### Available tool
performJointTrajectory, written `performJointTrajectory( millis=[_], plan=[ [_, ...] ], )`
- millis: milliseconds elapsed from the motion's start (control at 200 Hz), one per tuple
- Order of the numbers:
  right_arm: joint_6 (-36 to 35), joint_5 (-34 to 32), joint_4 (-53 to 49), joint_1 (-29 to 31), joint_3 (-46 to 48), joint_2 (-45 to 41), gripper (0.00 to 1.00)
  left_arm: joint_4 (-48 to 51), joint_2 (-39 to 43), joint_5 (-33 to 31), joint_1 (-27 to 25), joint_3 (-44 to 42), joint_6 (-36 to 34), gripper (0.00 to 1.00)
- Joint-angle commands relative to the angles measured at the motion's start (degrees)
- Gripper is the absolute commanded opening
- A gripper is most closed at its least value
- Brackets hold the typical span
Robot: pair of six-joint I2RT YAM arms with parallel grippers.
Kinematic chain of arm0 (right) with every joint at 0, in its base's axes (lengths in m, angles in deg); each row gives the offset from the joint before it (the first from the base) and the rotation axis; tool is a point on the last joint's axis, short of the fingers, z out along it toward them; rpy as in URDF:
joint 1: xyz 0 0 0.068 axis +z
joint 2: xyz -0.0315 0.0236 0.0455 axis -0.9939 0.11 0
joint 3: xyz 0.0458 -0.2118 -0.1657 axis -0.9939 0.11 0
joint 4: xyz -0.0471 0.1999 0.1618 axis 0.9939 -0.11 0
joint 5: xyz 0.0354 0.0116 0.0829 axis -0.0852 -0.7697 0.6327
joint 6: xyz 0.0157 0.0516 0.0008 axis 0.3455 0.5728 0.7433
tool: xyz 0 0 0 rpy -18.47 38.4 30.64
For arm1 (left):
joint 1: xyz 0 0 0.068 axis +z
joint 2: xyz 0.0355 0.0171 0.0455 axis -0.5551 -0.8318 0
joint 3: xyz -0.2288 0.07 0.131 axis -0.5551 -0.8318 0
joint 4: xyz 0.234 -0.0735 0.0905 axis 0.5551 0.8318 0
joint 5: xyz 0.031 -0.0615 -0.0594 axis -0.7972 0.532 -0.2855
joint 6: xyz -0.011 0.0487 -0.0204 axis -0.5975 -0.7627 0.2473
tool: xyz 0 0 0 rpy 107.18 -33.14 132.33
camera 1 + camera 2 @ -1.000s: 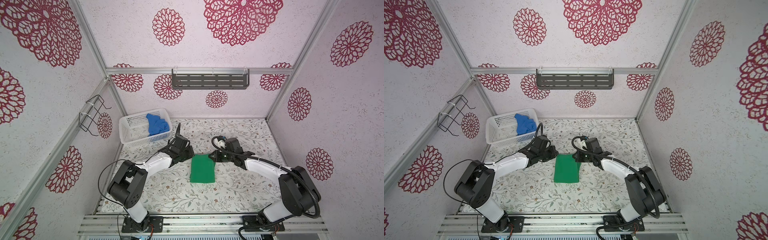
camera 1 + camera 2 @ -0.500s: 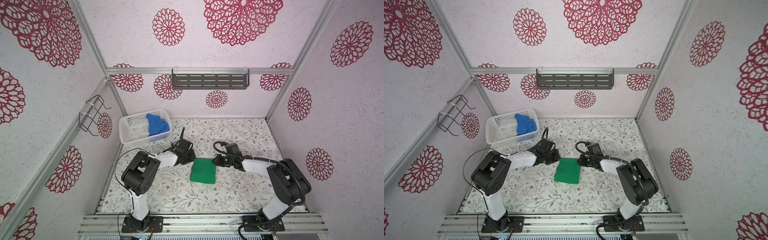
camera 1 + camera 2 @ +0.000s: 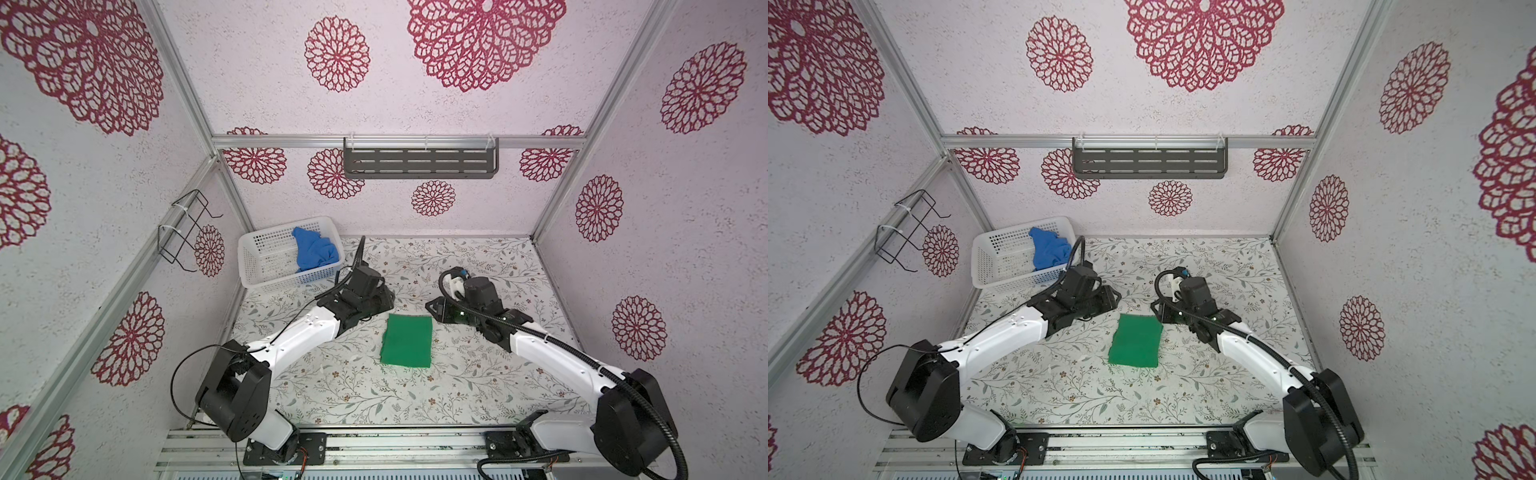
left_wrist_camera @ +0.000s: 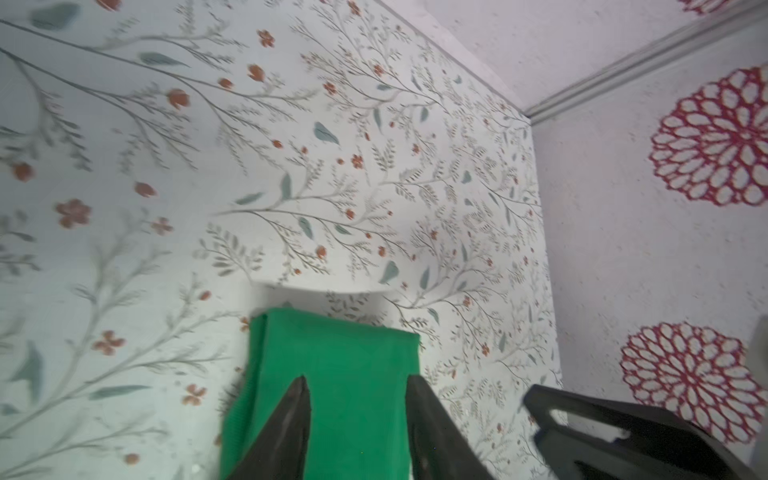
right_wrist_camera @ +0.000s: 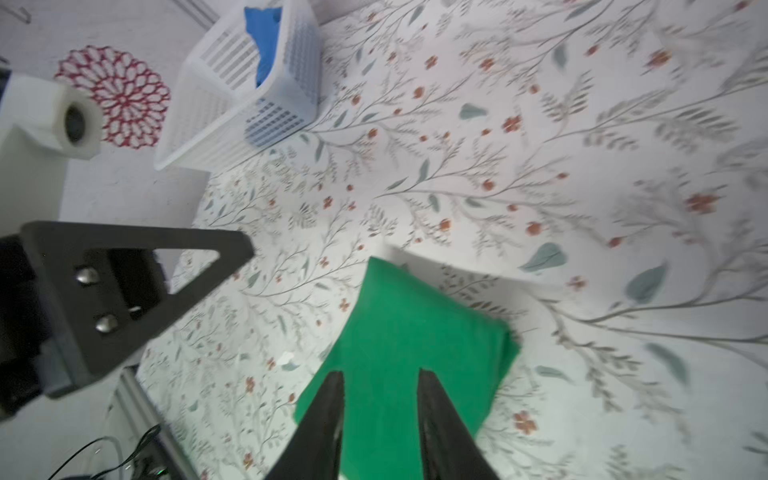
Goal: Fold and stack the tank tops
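Reaching in low from the near edge, both arms angle toward the middle of the tabletop [image 3: 478, 386]. The left arm [image 3: 299, 336] runs from its base at 7 o'clock up to about 10 o'clock of the green tank top [image 3: 407, 341], elbow low, wrist tipped down toward the cloth. The right arm [image 3: 548, 353] mirrors it from 5 o'clock, its wrist ending at about 2 o'clock of the same top. The left fingers [image 4: 291, 424] are spread with nothing between them, and green cloth shows through the gap. The right fingers [image 5: 324, 424] are likewise spread and hold nothing, poised over the green tank top's far edge. Cannot tell whether any tip touches the cloth. The green tank top lies flat at the tabletop's centre in both top views [image 3: 1137, 340], folded into a neat rectangle with layered edges showing along one side. The blue tank top [image 3: 313, 251] sits bunched in the 3 o'clock end of the white basket [image 3: 282, 281], which stands at the tabletop's 10 o'clock corner, well apart from the green one.
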Motion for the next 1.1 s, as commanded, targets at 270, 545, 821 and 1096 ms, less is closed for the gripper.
performJointTrajectory(
  millis=[270, 545, 821, 1096],
  plan=[
    [15.6, 1.6, 19.8, 4.6, 17.4, 10.2, 0.19, -19.0, -5.5, -1.5, -6.5, -26.0, 20.9, 0.33],
    [9.4, -2.9, 9.1, 3.4, 12.8, 8.5, 0.19, -3.9, 4.7, -6.9, -6.3, -21.2, 14.5, 0.38],
    [5.9, -2.2, -1.1, 8.6, 4.3, 2.1, 0.22, 2.3, 7.6, -7.4, -7.2, -14.9, 12.8, 0.39],
    [15.1, -0.2, 16.4, 12.2, 10.6, 14.1, 0.18, 2.6, 11.1, -12.4, -6.7, -19.6, 15.5, 0.39]
  ],
)
